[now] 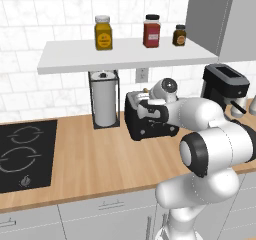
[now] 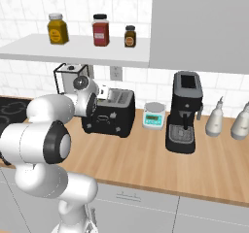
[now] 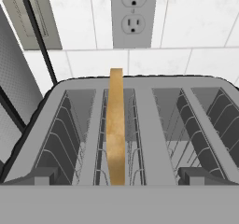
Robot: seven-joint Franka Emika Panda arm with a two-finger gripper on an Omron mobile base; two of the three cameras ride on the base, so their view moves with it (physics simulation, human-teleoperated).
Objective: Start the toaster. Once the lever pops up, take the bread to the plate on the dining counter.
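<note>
On the wooden worktop (image 1: 100, 159) along the white-tiled wall, between the paper-towel holder (image 1: 104, 100) and the tall black coffee machine (image 2: 184, 111), stands the boxy black toaster with four top slots (image 2: 109, 113). My gripper (image 1: 146, 100) hovers just above it, jaws spread wide and holding nothing. Looking down along the hand, I see the thin tan slice of bread (image 3: 115, 125) standing upright on edge in the second slot from the left, its top poking above the rim. I judge I am at the bread-lifting step, though I cannot tell where the lever sits. Next I should descend, centring the jaws either side of the slice, then close gently.
</note>
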